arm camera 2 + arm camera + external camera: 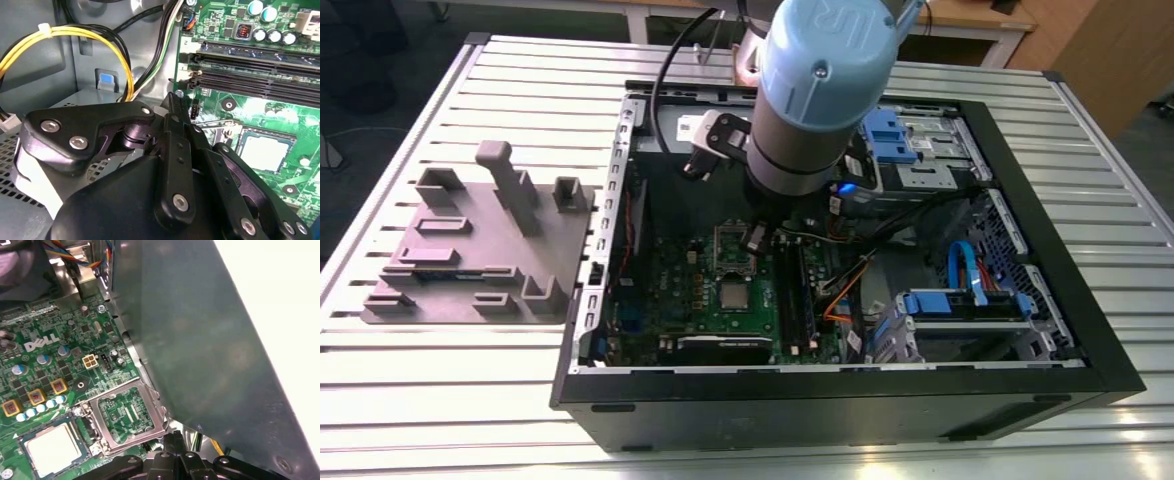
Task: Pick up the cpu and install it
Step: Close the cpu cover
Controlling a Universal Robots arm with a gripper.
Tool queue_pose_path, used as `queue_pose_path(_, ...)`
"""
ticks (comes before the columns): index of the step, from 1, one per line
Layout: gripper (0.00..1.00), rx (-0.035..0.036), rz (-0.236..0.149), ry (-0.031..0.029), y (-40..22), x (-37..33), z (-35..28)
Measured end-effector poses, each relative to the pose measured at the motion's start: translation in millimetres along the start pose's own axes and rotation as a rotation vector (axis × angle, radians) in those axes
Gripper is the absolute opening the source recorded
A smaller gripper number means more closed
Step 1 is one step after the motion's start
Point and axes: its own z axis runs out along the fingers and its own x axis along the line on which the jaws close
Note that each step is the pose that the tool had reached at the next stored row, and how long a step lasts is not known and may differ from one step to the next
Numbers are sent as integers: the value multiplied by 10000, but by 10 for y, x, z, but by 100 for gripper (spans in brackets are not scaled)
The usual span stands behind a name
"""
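The grey case wall (210, 340) stands close beside my tool (172, 436), and there is open board on the tool's other side. My tool looks pinched tight and holds nothing. The cpu (52, 447) lies flat in its socket, near the tool, just past the open metal frame (127, 412).

Support: a table (454, 400) of ribbed silver metal slats, its grooves running across the exterior view from left to right.
On the exterior view's left: a grey fixture plate (467, 265) lying flat, with upright blocks and posts on its top.
Centre and exterior view's right: a black desktop computer case (854, 415) on its side, open face up.
Spacing: the plate is just beside the case's wall; whether they touch cannot be told.
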Motion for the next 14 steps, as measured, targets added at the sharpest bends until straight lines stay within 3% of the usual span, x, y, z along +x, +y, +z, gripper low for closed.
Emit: queue_pose_path(14,10,-13,18,98,16,-28,-104)
